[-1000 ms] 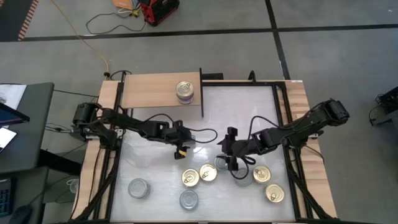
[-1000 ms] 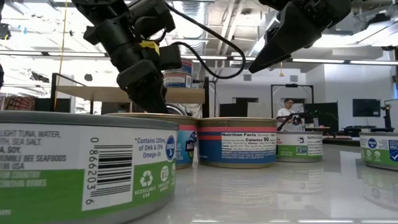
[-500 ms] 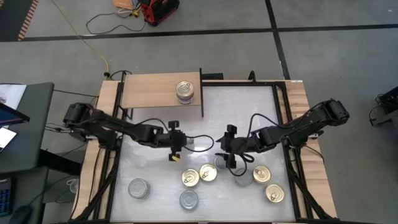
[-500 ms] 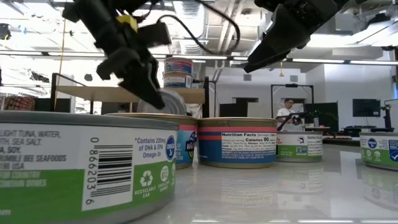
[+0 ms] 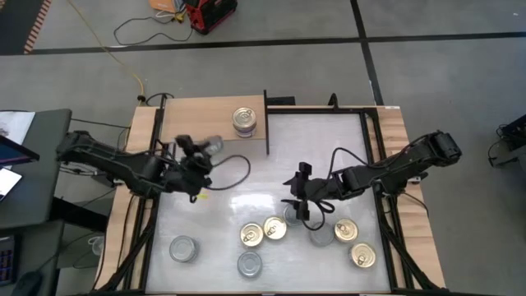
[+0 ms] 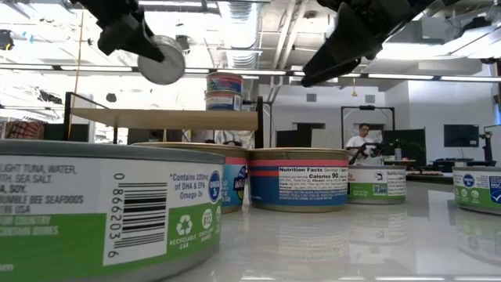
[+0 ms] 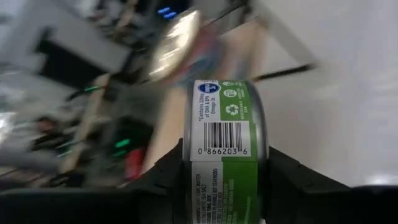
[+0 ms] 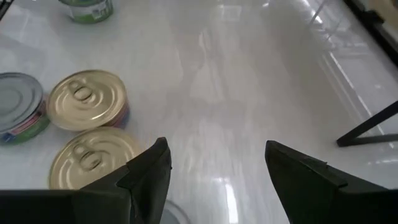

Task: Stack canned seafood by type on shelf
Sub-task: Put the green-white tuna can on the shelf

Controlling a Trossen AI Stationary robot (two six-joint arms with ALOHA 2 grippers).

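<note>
My left gripper (image 5: 207,150) is raised near the shelf's near edge, shut on a green-labelled tin (image 7: 224,124), which in the low view shows a silver flat face (image 6: 162,60). The shelf (image 5: 193,119), a light wood board with a dark upright panel at its right end, carries a stack of two tins (image 5: 244,121) with a gold lid on top. My right gripper (image 8: 217,180) hangs open above the table's middle (image 5: 297,196), over gold-lidded tins (image 8: 87,99) that stand on the white table. My left gripper pinches the tin between its two fingers (image 7: 165,180), one on each flat end, beside the rim (image 7: 193,162). The fingers reach nearly level toward the shelf. The tin is turned on its edge, barcode toward the wrist camera, and is lifted clear of the table.
Several more tins stand in the table's near half: gold-lidded ones (image 5: 251,236) (image 5: 362,255), silver-lidded ones (image 5: 187,248) (image 5: 250,263). Large tins fill the foreground of the low view (image 6: 102,211). The shelf's dark panel (image 5: 266,123) stands between the board and the white tabletop.
My left gripper has taken hold of a tin near the table's middle. It has lifted the tin clear and carried it up toward the table's left and far side, to the shelf's near edge. The gripper has tipped from pointing down to nearly level and rolled.
</note>
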